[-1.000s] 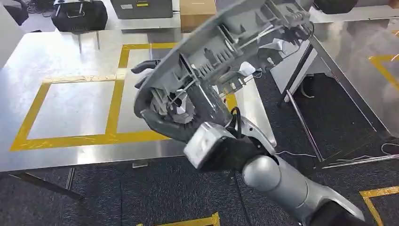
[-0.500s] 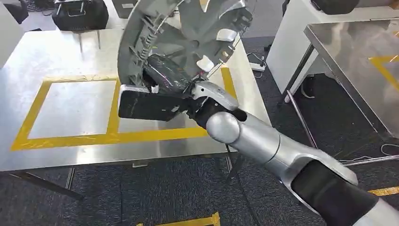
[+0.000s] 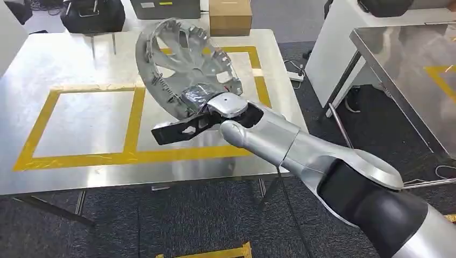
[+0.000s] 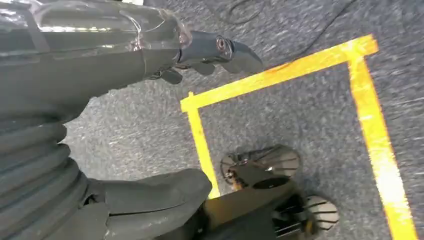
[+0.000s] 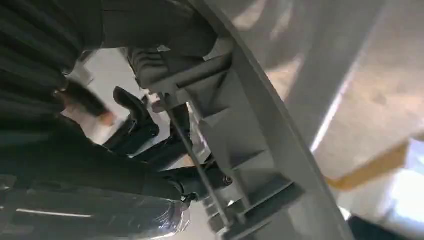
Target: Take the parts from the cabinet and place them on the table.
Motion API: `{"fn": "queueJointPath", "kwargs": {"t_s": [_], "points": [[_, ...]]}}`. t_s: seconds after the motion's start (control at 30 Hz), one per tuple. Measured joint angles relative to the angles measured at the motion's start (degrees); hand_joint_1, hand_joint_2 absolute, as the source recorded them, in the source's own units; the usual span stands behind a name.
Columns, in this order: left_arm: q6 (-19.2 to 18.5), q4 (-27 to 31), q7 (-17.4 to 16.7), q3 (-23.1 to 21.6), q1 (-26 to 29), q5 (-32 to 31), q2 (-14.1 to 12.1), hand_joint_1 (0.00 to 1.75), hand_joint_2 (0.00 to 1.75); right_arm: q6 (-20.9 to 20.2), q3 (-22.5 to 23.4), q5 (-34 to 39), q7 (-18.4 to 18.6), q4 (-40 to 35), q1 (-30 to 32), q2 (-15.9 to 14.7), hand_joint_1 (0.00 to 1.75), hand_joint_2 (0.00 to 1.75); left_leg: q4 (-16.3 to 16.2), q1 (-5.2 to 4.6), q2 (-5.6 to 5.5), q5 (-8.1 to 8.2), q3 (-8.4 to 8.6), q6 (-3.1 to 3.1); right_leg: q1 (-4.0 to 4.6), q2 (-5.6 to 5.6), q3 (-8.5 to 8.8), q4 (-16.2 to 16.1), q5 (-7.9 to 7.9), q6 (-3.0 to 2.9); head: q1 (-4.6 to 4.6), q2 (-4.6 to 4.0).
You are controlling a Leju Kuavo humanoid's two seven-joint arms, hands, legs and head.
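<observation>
- Steel tabletop (image 3: pixel 80 64) marked with yellow tape rectangles (image 3: pixel 132 123); a cardboard box (image 3: pixel 230 16) and a black bag (image 3: pixel 91 15) sit past its far edge.
- Right hand (image 3: pixel 200 105) grips the rim of the grey wheel cover (image 3: pixel 183 56), held tilted above the tabletop's right-hand rectangle.
- Left hand (image 4: pixel 100 65) hangs over grey carpet (image 4: pixel 300 115), fingers apart, holding nothing.
</observation>
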State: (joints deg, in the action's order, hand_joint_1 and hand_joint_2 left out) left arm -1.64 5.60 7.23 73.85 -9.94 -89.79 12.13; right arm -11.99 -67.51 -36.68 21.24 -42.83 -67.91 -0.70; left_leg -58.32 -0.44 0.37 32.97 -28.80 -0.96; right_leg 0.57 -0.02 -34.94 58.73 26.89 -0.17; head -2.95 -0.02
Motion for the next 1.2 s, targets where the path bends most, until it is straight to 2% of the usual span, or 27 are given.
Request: {"fn": "queueJointPath", "kwargs": {"t_s": [0.3,0.4,0.5,0.67,0.73,0.9,1.07,1.1,1.17,1.2], "points": [[-0.09,0.02,0.18,0.02,0.78,0.07,0.35,0.0,1.75,-8.51,-6.13,-9.9,-0.02,5.39,-1.47,-0.55,1.75,1.75,-0.01,-0.05,-0.45,-0.01,0.08,-0.02,0.0,-0.16,0.16,-0.08,0.0,0.0,-0.17,0.0],[-0.11,0.02,-0.24,0.02,0.85,-0.04,0.44,0.0,1.75,-11.28,-7.55,-12.12,1.72,6.98,-2.27,-1.11,1.75,1.75,0.0,-0.04,-0.48,-0.01,0.09,-0.03,0.0,-0.15,0.24,-0.2,-0.01,0.01,-0.22,0.0],[-0.09,0.02,-0.2,0.02,0.91,-0.04,0.5,0.0,1.75,-12.34,-8.25,-13.13,2.47,7.96,-2.33,-1.75,1.75,1.75,-0.01,-0.05,-0.56,-0.01,0.13,-0.03,0.0,-0.19,0.28,-0.2,-0.01,0.01,-0.26,0.0],[-0.11,0.02,0.02,0.02,0.96,-0.07,0.61,0.0,1.75,-11.73,-9.3,-13.54,2.51,9.14,-2.07,-2.51,1.75,1.75,-0.02,-0.06,-0.64,-0.01,0.14,-0.03,0.0,-0.26,0.31,-0.21,-0.01,0.02,-0.26,0.0],[-0.11,0.02,0.09,0.02,0.97,-0.04,0.61,0.0,1.75,-10.03,-9.27,-13.43,2.4,9.34,-1.92,-2.67,1.75,1.75,-0.02,-0.05,-0.66,-0.01,0.14,-0.03,0.0,-0.28,0.31,-0.21,-0.01,0.02,-0.26,0.0],[-0.11,0.02,1.44,0.0,0.97,-0.07,0.61,0.0,1.75,-0.44,-8.16,-10.98,1.05,9.65,-1.1,-2.75,1.75,1.75,-0.02,-0.05,-0.66,-0.02,0.14,-0.03,0.01,-0.3,0.31,-0.21,-0.01,0.02,-0.24,0.0],[-0.09,0.02,1.93,0.0,0.99,-0.07,0.61,0.0,1.75,1.46,-7.22,-9.95,0.98,9.78,-0.84,-2.84,1.75,1.75,-0.01,-0.04,-0.66,-0.03,0.15,-0.05,0.01,-0.3,0.32,-0.21,-0.01,0.02,-0.24,0.0],[-0.09,0.04,2.43,0.0,0.99,-0.07,0.61,0.0,1.75,3.76,-6.85,-8.74,0.75,9.78,-0.53,-2.89,1.75,1.75,-0.01,-0.04,-0.65,-0.05,0.15,-0.08,0.01,-0.3,0.33,-0.21,-0.02,0.02,-0.24,0.0],[0.11,0.02,3.43,-0.04,0.99,-0.07,0.61,0.0,1.75,13.17,-4.88,-3.74,-1.41,9.23,0.64,-3.02,1.75,1.75,-0.01,-0.04,-0.61,-0.07,0.15,-0.1,0.01,-0.31,0.37,-0.2,-0.02,0.03,-0.26,0.0],[0.29,0.02,3.72,-0.04,1.0,-0.07,0.61,0.0,1.75,18.35,-3.65,-0.34,-3.66,8.57,1.42,-3.02,1.75,1.75,-0.01,-0.03,-0.59,-0.07,0.15,-0.1,0.01,-0.31,0.38,-0.2,-0.03,0.03,-0.26,0.0]]}}
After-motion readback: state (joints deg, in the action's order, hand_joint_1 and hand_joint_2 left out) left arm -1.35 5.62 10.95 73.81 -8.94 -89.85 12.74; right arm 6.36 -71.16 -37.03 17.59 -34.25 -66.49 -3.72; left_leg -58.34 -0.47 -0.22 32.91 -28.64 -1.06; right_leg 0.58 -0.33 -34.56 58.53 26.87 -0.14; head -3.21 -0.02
